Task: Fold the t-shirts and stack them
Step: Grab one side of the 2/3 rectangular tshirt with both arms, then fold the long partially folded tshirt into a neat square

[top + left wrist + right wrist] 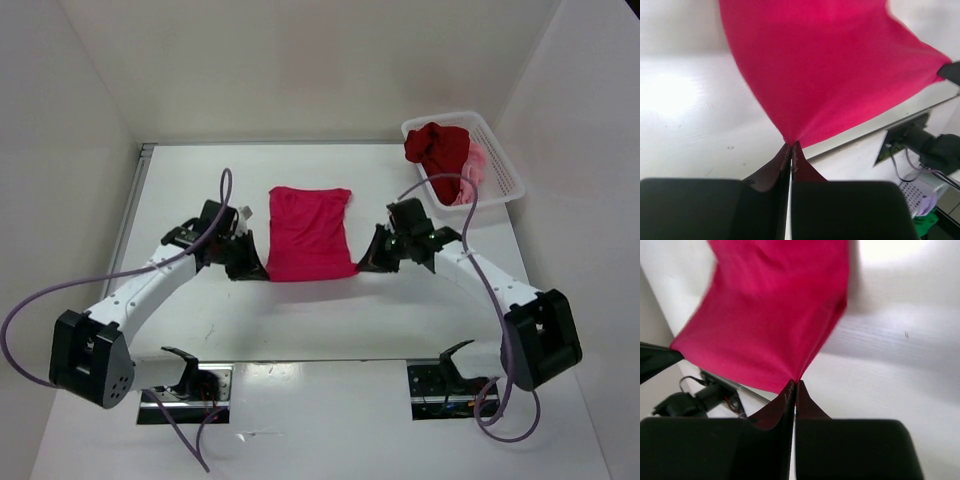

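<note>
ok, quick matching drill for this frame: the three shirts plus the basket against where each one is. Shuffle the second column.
1. crimson-pink t-shirt
2. dark red t-shirt
3. light pink t-shirt
4. white mesh basket

A. far right corner of the table
B. near corners pinched by left gripper and right gripper
C. in the basket, heaped on top
D. in the basket, mostly hidden by another shirt

Pairs: 1-B, 2-C, 3-D, 4-A
</note>
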